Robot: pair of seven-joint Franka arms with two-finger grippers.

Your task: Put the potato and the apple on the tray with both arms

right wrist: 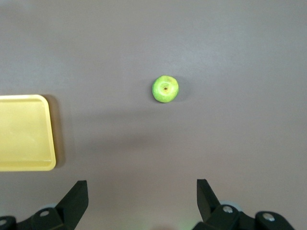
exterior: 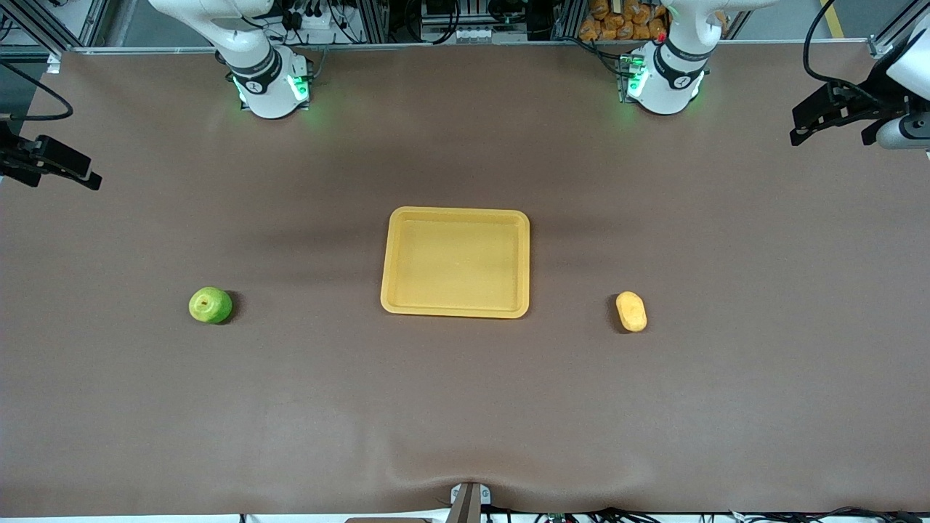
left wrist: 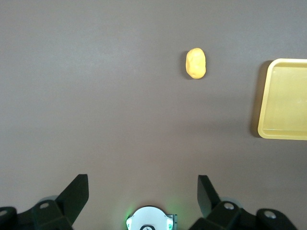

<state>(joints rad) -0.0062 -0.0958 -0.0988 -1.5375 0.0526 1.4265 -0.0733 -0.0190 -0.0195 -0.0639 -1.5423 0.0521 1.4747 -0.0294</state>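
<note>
The yellow tray (exterior: 455, 215) lies flat in the middle of the brown table with nothing on it; its edge also shows in the wrist views (left wrist: 263, 103) (right wrist: 50, 129). The yellow-orange potato (exterior: 631, 311) (left wrist: 196, 63) lies toward the left arm's end, apart from the tray. The green apple (exterior: 211, 305) (right wrist: 165, 89) sits stem-dimple up toward the right arm's end. My left gripper (exterior: 832, 131) (left wrist: 142, 182) hangs open, high over its end of the table. My right gripper (exterior: 54, 171) (right wrist: 141, 184) hangs open, high over the other end. Neither holds anything.
The two arm bases (exterior: 272, 87) (exterior: 662, 81) glow green at the table's edge farthest from the front camera. A small metal bracket (exterior: 468, 501) sits at the table's nearest edge. The brown mat (exterior: 465, 407) ripples slightly there.
</note>
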